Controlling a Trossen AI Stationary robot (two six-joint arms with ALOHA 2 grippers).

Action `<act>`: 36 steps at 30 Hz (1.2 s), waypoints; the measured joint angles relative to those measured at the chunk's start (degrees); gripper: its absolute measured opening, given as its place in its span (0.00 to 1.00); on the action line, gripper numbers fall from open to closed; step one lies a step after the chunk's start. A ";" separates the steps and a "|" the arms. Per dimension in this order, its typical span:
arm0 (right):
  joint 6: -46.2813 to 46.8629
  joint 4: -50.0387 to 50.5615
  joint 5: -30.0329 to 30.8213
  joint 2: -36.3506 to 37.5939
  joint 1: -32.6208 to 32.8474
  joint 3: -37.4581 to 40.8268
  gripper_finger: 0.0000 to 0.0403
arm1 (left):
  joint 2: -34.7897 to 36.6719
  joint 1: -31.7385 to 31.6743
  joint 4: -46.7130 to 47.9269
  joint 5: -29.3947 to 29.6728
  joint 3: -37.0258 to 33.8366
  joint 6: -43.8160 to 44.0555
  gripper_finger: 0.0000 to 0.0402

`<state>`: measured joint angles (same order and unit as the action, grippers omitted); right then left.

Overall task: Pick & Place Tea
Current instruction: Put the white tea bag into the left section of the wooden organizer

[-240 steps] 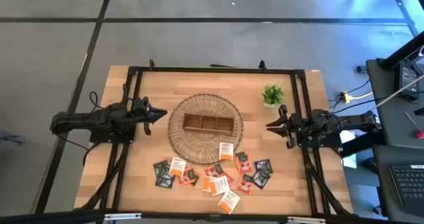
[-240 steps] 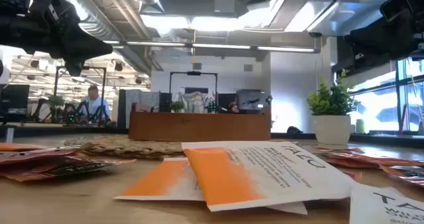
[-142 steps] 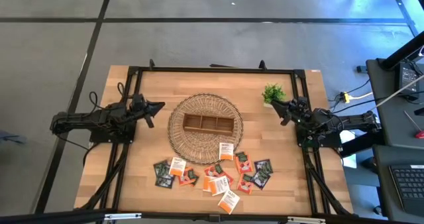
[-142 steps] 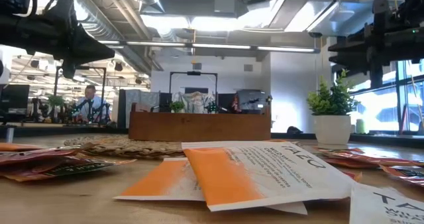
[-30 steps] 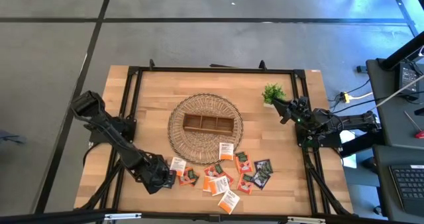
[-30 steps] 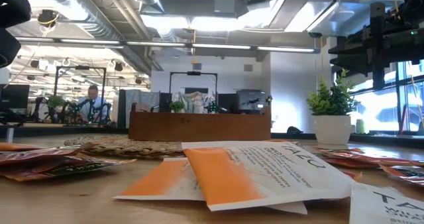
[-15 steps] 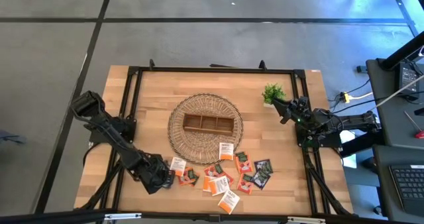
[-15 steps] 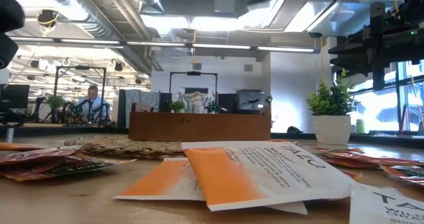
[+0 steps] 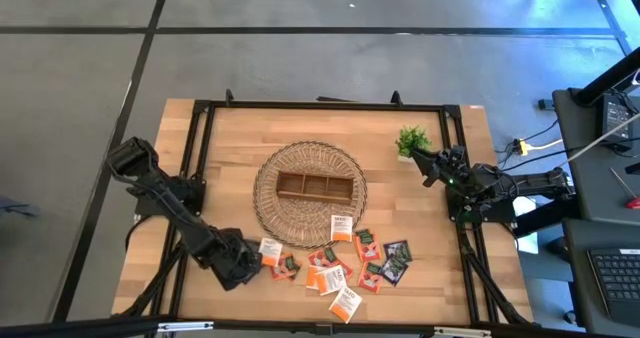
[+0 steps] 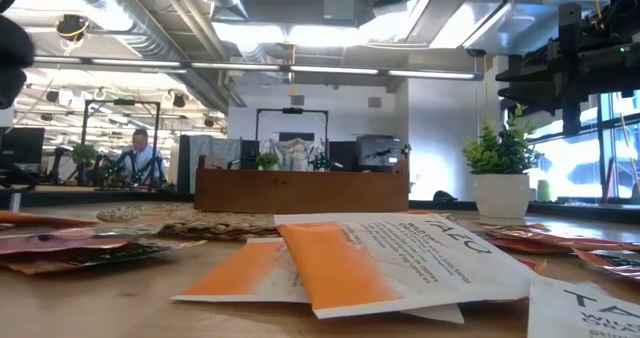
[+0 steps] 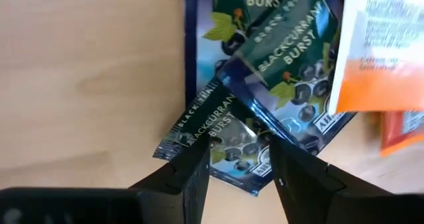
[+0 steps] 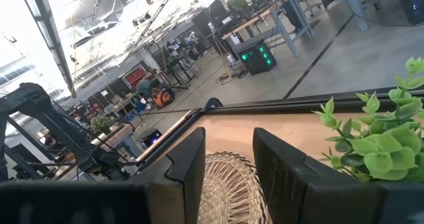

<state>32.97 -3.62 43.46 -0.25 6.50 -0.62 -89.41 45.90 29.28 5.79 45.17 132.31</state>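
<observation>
Several tea sachets [image 9: 335, 263], orange, white, red and dark, lie flat in a loose pile near the table's front edge. My left gripper [image 9: 250, 263] hangs over the pile's left end, fingers pointing down and open. In the left wrist view three overlapping dark sachets [image 11: 265, 71] lie under it; the lowest one [image 11: 228, 121] reaches in between the fingers of my left gripper [image 11: 238, 159]. My right gripper [image 9: 425, 168] waits open by the plant, holding nothing. My left gripper comes from above, its fingertips [image 11: 197, 159] standing on either side of the lowest dark sachet's near edge [image 11: 218, 151]. That sachet lies partly under another dark one. Whether the fingertips touch it I cannot tell.
A round wicker basket [image 9: 270, 178] sits mid-table with a brown three-compartment wooden tray [image 9: 314, 186] on it. A small potted plant [image 9: 412, 141] stands at the far right beside my right gripper. Black frame rails [image 9: 320, 106] border the table.
My left gripper has moved toward the table's front edge, onto the pile's left end. In the low view the leftmost sachets have shifted a little.
</observation>
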 joint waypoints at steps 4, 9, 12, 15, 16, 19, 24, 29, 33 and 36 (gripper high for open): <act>0.05 0.00 0.00 0.00 0.00 0.00 0.32 | 0.00 -0.96 -0.24 2.75 0.00 -0.07 0.38; 0.02 0.00 0.02 0.00 0.00 0.00 0.32 | 0.00 -1.93 -0.36 4.87 0.00 -0.11 0.38; 0.02 0.00 0.02 0.00 0.00 0.00 0.32 | 0.00 -2.80 -0.55 5.81 0.00 -0.20 0.37; 0.45 0.00 0.02 0.00 0.00 0.00 0.32 | 0.00 -3.56 -0.55 6.54 0.00 -0.49 0.38; 0.80 0.00 0.02 0.00 0.00 0.00 0.32 | 0.00 -3.74 -0.57 6.59 0.00 -0.55 0.38; 1.35 0.00 0.02 0.00 0.00 0.00 0.32 | 0.00 -3.65 -0.90 6.38 0.00 -0.57 0.38; 1.27 0.00 0.03 0.00 0.00 0.00 0.32 | 0.02 -3.22 -0.98 6.74 0.00 -0.55 0.37; 1.30 0.00 0.04 0.00 0.00 0.00 0.32 | 0.04 -4.29 -0.99 8.76 0.00 -0.55 0.37; 2.91 0.00 -0.06 0.00 0.00 0.00 0.32 | 0.04 -5.26 -1.00 9.56 0.00 -0.57 0.37; 2.69 -0.09 -2.09 0.00 0.00 0.00 0.32 | 0.04 -5.91 -1.00 10.42 0.00 -0.60 0.37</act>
<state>35.66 -3.70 41.37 -0.25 6.50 -0.62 -89.36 39.98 28.28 16.21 45.17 131.71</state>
